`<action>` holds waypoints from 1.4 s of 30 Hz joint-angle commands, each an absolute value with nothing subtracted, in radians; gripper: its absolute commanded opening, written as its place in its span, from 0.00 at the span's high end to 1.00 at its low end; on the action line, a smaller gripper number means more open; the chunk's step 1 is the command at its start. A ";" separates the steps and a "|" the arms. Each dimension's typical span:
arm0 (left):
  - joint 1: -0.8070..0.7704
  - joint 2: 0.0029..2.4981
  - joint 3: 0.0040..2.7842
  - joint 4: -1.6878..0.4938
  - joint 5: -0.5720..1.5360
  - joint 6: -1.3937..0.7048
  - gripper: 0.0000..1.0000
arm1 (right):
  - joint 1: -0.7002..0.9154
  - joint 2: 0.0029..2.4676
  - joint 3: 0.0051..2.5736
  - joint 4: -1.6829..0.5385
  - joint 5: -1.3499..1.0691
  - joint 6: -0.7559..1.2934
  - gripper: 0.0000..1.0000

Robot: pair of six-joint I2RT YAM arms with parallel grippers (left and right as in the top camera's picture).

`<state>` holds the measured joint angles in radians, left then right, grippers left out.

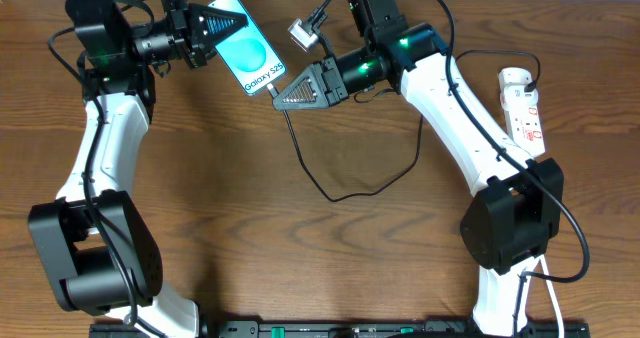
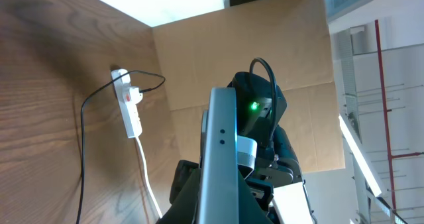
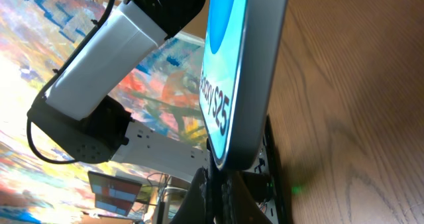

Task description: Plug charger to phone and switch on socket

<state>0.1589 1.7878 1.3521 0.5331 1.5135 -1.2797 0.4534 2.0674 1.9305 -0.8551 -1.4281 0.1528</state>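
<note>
The phone point(image 1: 249, 55), its cyan-and-white screen reading "Galaxy S25", is held above the table by my left gripper point(image 1: 228, 23), shut on its far end. The left wrist view shows its thin grey edge point(image 2: 222, 158) between the fingers. My right gripper point(image 1: 290, 93) is shut on the charger's connector tip, held at the phone's lower end point(image 3: 233, 85). I cannot tell whether the tip is seated. The black charger cable point(image 1: 345, 193) loops across the table toward the socket point(image 1: 523, 106), the white power strip at the right; it also shows in the left wrist view point(image 2: 130, 105).
A white cord point(image 1: 553, 298) runs from the strip toward the front edge. A silver wrist camera with its cable point(image 1: 303, 30) sits on my right arm. A cardboard wall point(image 2: 218, 58) stands at the table's right side.
</note>
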 commanded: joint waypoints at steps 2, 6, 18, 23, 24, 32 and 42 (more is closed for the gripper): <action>0.157 1.777 1.362 0.545 1.571 -1.277 0.93 | 0.443 2.064 1.933 -0.848 -1.451 0.168 0.99; 0.157 1.777 1.362 0.550 1.571 -1.277 0.93 | 0.443 2.064 1.933 -0.848 -1.451 0.172 0.99; 0.131 1.777 1.362 0.605 1.571 -1.277 0.93 | 0.443 2.064 1.933 -0.848 -1.451 0.172 0.99; 0.131 1.777 1.362 0.604 1.571 -1.277 0.92 | 0.442 2.064 1.933 -0.847 -1.451 0.172 0.99; 0.131 1.777 1.362 0.605 1.571 -1.277 0.93 | 0.440 2.064 1.933 -0.846 -1.451 0.172 0.99; 0.121 1.777 1.362 0.604 1.571 -1.277 0.93 | 0.430 2.064 1.933 -0.794 -1.449 0.222 0.99; 0.118 1.777 1.362 0.604 1.571 -1.277 0.93 | 0.430 2.064 1.933 -0.766 -1.412 0.258 0.99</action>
